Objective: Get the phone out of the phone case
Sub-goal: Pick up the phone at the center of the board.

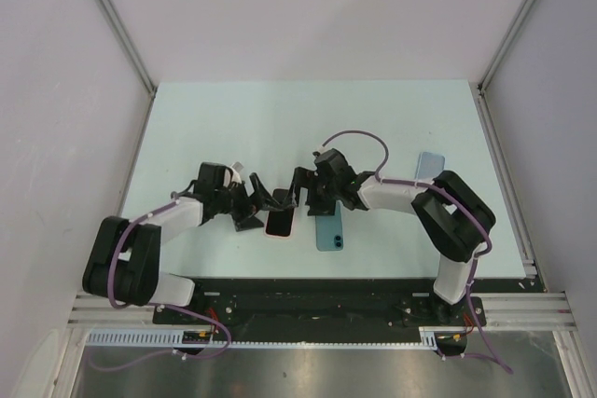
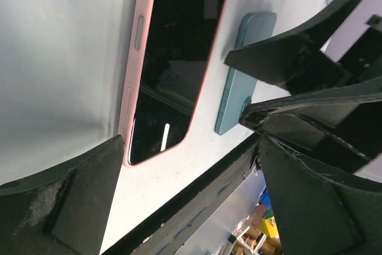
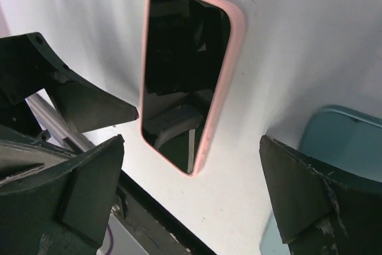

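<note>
Standing fully spread and empty, your left gripper (image 2: pixel 190 144) and right gripper (image 3: pixel 191 144) flank the phone (image 3: pixel 182 70). It lies flat, screen up, seated in its pink phone case (image 3: pixel 222 88) just ahead of both fingertips, probably so each side's rim stays reachable. A teal case (image 3: pixel 346 141) lies outside the right fingers.
</note>
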### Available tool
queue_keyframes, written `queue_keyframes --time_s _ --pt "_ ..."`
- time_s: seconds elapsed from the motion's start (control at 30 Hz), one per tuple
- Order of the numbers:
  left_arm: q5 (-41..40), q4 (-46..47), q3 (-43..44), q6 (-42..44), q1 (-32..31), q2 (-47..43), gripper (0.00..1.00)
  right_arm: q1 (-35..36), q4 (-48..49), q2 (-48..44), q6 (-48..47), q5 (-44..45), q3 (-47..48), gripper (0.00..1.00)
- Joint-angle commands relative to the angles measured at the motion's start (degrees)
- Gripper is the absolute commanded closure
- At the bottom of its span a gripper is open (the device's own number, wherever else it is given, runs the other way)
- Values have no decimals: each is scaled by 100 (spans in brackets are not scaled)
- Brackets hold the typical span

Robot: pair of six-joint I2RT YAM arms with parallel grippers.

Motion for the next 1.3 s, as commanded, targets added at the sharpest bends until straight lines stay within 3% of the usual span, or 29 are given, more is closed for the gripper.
queue_keyframes --time_s 0.0,0.2,0.53,0.63,0.73,0.8,0.93,1.0,1.27 --pt "85 -213 108 -88 319 -501 1 77 818 227 504 -479 0 0" --pt "-425 -365 345 -193 416 -212 1 323 1706 657 1031 -839 0 0" --pt "-540 -180 486 -114 416 404 1 517 3804 596 1743 -1332 -194 0" --pt "-548 -171 530 -62 416 431 2 499 4761 780 2007 -1744 -246 0" --pt "-811 -513 653 148 416 151 2 403 5029 747 2219 -1816 -526 0" --pt "-1416 -1031 846 350 399 -69 3 227 4592 475 1869 -1676 -685 0" --pt "-3033 -1971 1303 948 109 -509 2 42 2234 -517 622 -825 -888 0" --pt "-3429 -2288 1514 1028 -146 -536 2 -19 1605 -1192 -1 -261 -888 0" --pt "-4547 -2930 2506 1187 -1595 306 0 -932 -173 -3014 -813 259 -1072 0"
